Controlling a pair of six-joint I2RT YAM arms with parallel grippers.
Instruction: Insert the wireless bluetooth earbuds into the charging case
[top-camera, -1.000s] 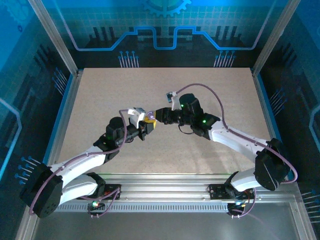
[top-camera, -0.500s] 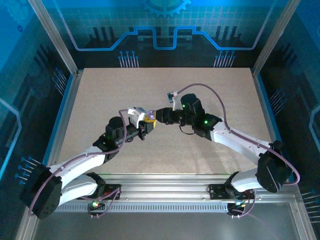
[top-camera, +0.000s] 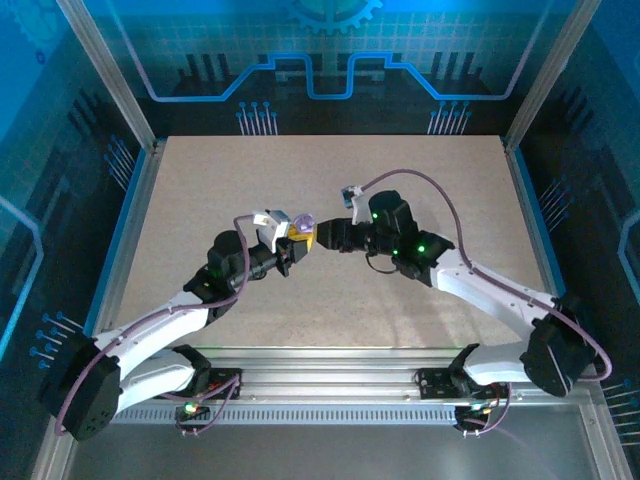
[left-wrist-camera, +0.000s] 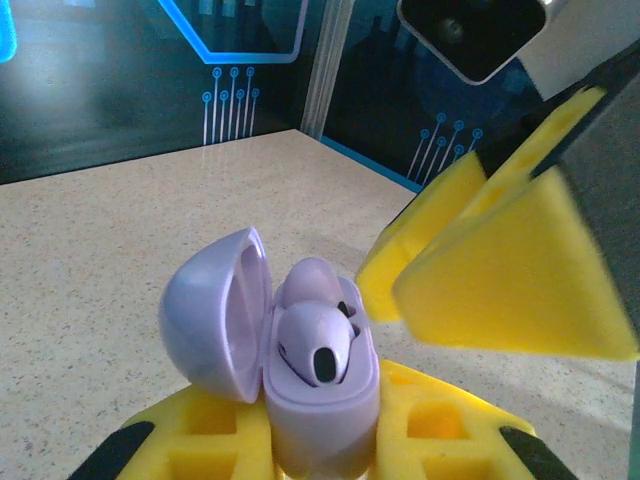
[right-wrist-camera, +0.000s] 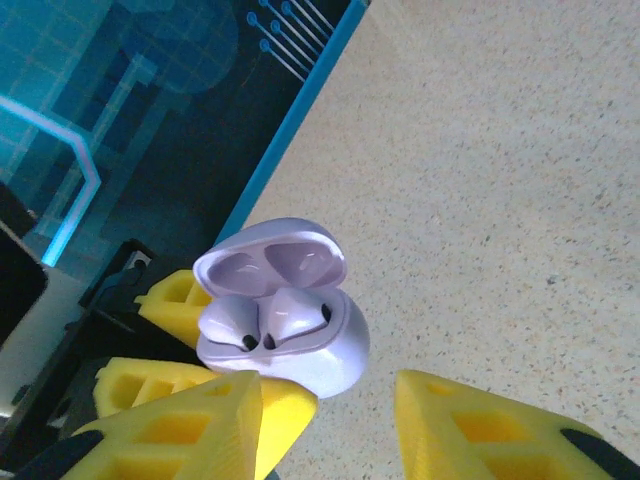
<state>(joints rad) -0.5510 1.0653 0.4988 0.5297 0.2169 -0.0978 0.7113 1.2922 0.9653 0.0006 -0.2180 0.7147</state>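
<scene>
The lavender charging case (left-wrist-camera: 320, 420) stands upright in my left gripper (left-wrist-camera: 320, 445), which is shut on its base. Its lid (left-wrist-camera: 215, 315) is swung open to the left. Two purple wireless bluetooth earbuds (left-wrist-camera: 315, 345) sit side by side in their wells; from the right wrist they are one earbud (right-wrist-camera: 295, 310) and the other (right-wrist-camera: 230, 318). My right gripper (right-wrist-camera: 330, 420) is open with nothing between its yellow fingers (left-wrist-camera: 510, 270), just right of the case (right-wrist-camera: 325, 355). From above, the case (top-camera: 303, 227) is held over the table's middle between the left gripper (top-camera: 291, 250) and right gripper (top-camera: 318, 238).
The speckled beige tabletop (top-camera: 420, 180) stretches all round the two grippers. Blue-lit enclosure walls (top-camera: 130, 190) and aluminium posts border it on the left, right and back. The arm bases sit on the rail (top-camera: 330, 385) at the near edge.
My right gripper has opened and drawn back a little to the right, away from the case. The left gripper, still holding the case, has risen slightly.
</scene>
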